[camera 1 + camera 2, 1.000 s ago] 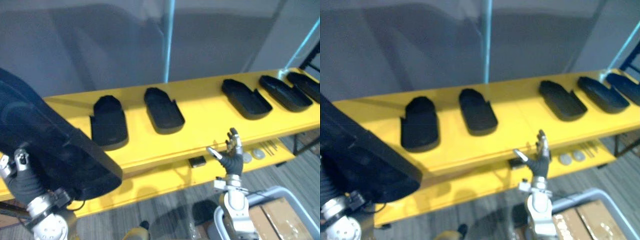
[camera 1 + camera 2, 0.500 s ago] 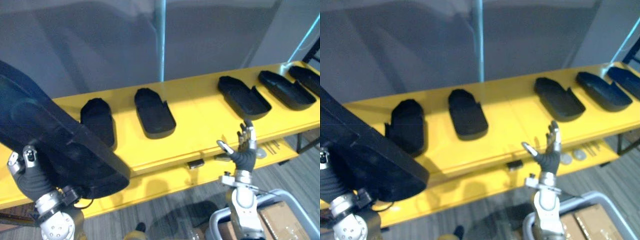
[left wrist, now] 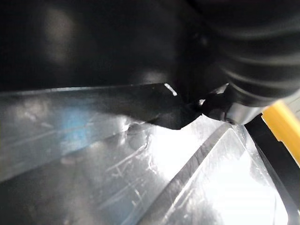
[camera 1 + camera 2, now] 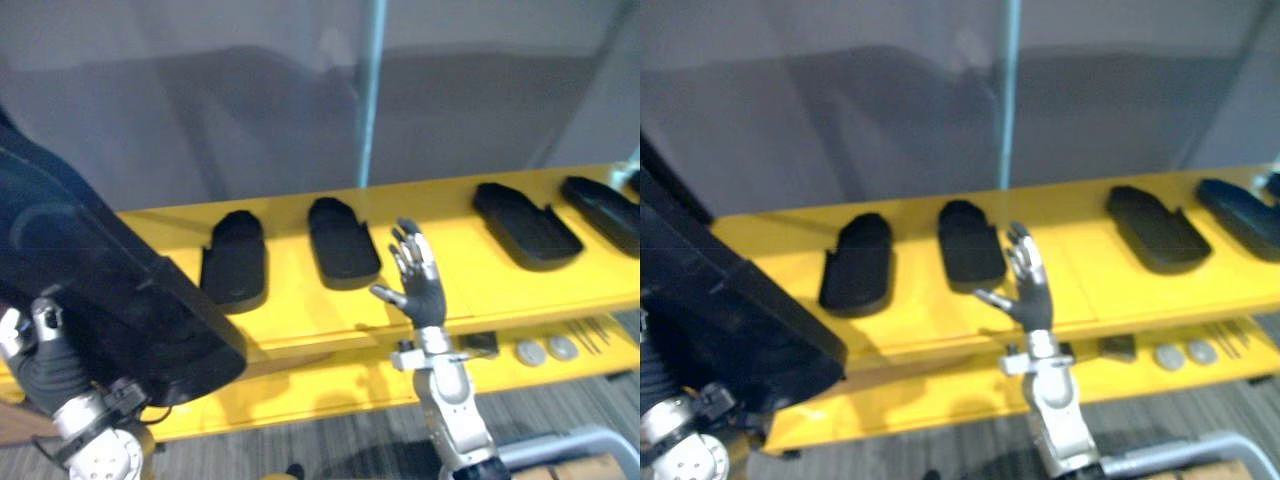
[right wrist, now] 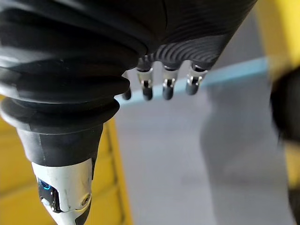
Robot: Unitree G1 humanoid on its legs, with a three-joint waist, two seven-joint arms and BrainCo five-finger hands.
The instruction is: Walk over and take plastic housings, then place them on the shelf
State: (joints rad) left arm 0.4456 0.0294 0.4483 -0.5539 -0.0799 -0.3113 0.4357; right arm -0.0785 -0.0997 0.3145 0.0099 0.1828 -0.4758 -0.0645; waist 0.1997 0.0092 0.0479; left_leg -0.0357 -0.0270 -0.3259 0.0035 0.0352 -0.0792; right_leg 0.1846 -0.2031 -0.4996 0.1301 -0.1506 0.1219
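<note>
A large black plastic housing point(image 4: 100, 290) is held up at the lower left, tilted over the shelf's near edge. My left hand point(image 4: 42, 362) is under its near end, thumb against its edge; the other fingers are hidden behind it. Its dark glossy inside point(image 3: 117, 154) shows close up in the left wrist view. My right hand point(image 4: 418, 282) is raised in front of the yellow shelf point(image 4: 440, 300), open with fingers spread and empty. Several black housings lie on the shelf's top: two near the middle point(image 4: 235, 260) point(image 4: 343, 238), and three at the right point(image 4: 525, 222) point(image 4: 605, 205).
A thin pale-blue post point(image 4: 370, 90) rises behind the shelf against a grey wall. The lower shelf level holds two round metal discs point(image 4: 545, 350) and a small dark block point(image 4: 481, 343). A grey cart rim point(image 4: 565, 445) shows at the bottom right.
The camera has swung, shifting the shelf rightward in view. My right hand has risen and moved left, now level with the shelf top by the middle housings. The left hand keeps the big housing.
</note>
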